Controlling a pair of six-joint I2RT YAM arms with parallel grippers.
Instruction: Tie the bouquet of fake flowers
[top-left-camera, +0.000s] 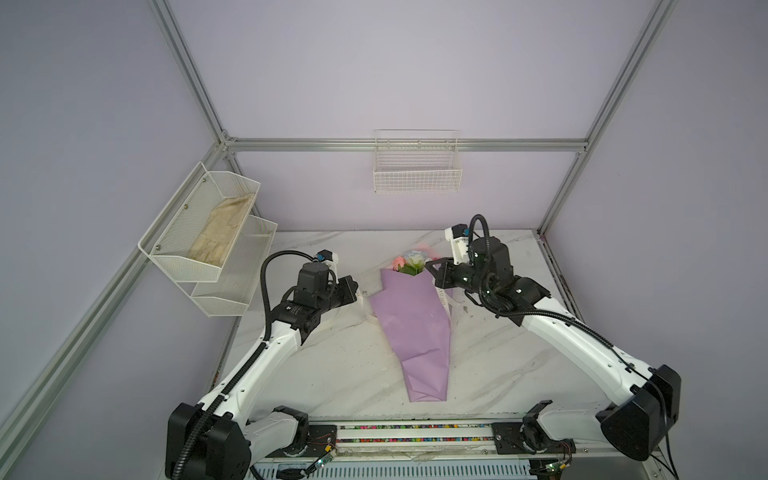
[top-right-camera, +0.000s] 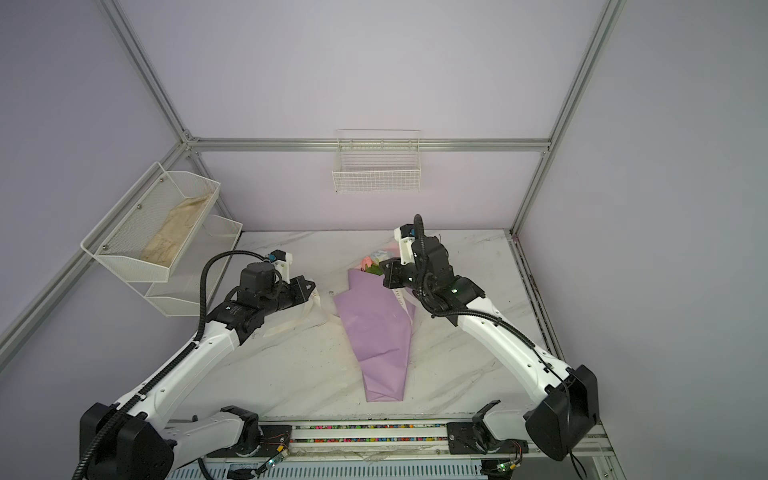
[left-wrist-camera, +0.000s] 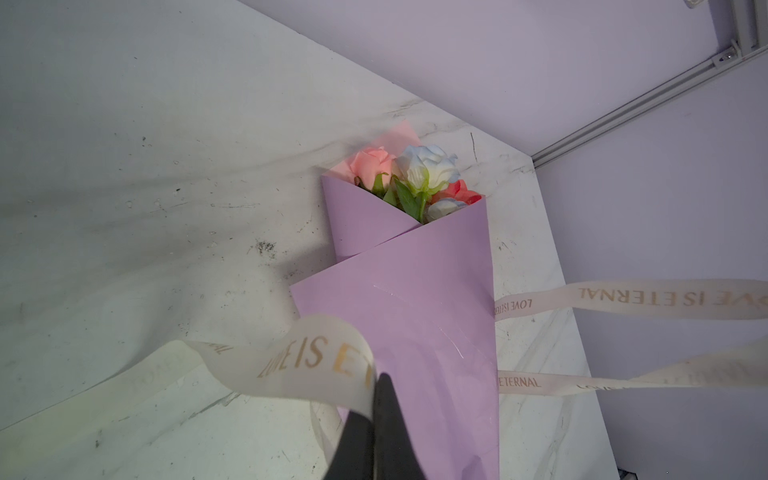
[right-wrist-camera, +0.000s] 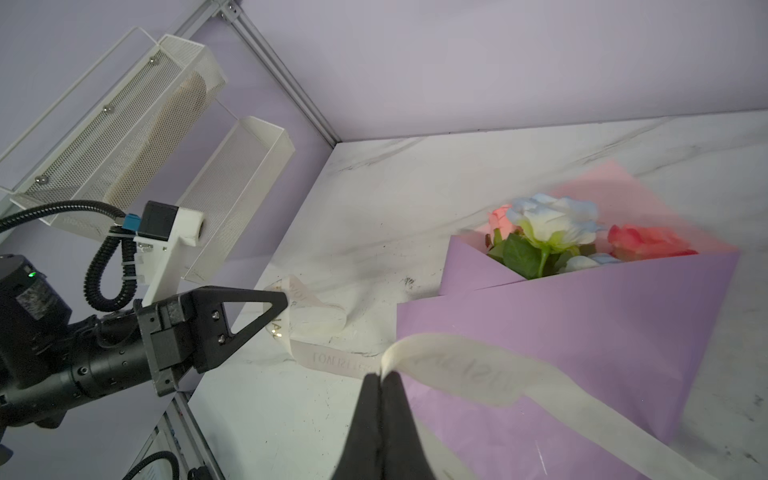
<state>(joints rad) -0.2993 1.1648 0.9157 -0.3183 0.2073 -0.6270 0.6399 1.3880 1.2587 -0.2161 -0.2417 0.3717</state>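
ok so, jaws first: my left jaws are pinched right down on a cream ribbon with gold LOVE IS ETERNAL print. A loop of it curls up over the black fingertips in the left wrist view. My right jaws are the same deal, squeezed together with no gap I can see, and a fold of that cream ribbon sticks out from between them. So both are clamped on ribbon; whether either one also brushes the paper, I can't tell. The bouquet of fake flowers, a lilac paper cone with pink lining, lies flat in the middle of the white marble-look surface. It's between my two arms, blooms toward the back wall and the narrow folded end toward the front rail. The left jaws sit just beside its left edge, and the right jaws are up by its right edge near the blooms. Counting: one bouquet, four blooms showing (two pale blue-white, two pink to coral), plus some green leaves. Three stretches of ribbon show in the left wrist view, can't tell if it's all one piece. On the walls there's one white mesh two-tier shelf with one beige cloth thing in its upper tier, and one white wire basket.
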